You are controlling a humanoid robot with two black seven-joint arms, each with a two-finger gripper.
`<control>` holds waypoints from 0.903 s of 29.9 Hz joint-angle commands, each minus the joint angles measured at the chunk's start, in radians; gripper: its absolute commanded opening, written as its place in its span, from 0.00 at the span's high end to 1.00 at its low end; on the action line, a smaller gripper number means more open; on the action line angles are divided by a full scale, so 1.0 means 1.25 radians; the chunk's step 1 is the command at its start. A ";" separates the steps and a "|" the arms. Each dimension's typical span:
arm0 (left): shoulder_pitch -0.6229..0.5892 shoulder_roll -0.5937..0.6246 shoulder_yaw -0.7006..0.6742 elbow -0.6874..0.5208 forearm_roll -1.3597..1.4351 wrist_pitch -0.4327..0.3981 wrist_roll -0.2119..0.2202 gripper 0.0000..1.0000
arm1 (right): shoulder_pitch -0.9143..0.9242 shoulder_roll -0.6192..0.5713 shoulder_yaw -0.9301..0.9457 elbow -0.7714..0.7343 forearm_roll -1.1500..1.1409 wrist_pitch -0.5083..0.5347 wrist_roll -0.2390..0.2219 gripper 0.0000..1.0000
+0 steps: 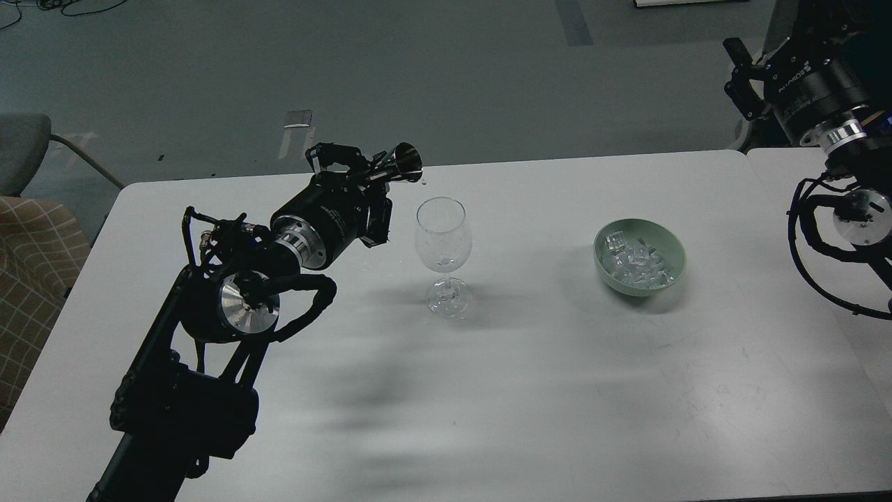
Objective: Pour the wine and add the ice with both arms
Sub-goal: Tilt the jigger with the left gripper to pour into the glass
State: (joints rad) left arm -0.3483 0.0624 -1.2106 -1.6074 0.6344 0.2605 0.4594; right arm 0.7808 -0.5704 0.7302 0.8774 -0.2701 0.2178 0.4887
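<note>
A clear, empty wine glass (443,240) stands upright on the white table (529,390), left of centre. My left gripper (380,174) is shut on a small steel measuring cup (404,162), tipped with its mouth toward the glass, just left of and above the rim. A drop hangs below the cup's mouth. A pale green bowl (674,254) to the right holds several clear ice cubes (635,265). My right arm (822,90) is raised at the far right; its gripper (740,78) looks small and dark beyond the table's back edge.
A second white table (815,181) adjoins on the right. A chair with checked fabric (31,279) stands at the left edge. Grey floor lies beyond the table's back edge.
</note>
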 commanded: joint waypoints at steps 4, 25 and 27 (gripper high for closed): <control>0.001 0.000 0.021 -0.005 0.025 0.001 -0.001 1.00 | 0.000 0.001 0.000 0.000 0.000 0.000 0.000 0.00; 0.006 -0.009 0.057 -0.005 0.123 0.006 -0.001 1.00 | -0.007 0.001 0.000 0.003 0.000 0.000 0.000 0.00; 0.007 -0.009 0.057 -0.005 0.135 0.006 -0.001 1.00 | -0.007 0.001 0.000 0.003 0.000 0.000 0.000 0.00</control>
State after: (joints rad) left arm -0.3410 0.0507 -1.1397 -1.6140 0.7831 0.2684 0.4588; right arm 0.7717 -0.5693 0.7302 0.8803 -0.2700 0.2178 0.4887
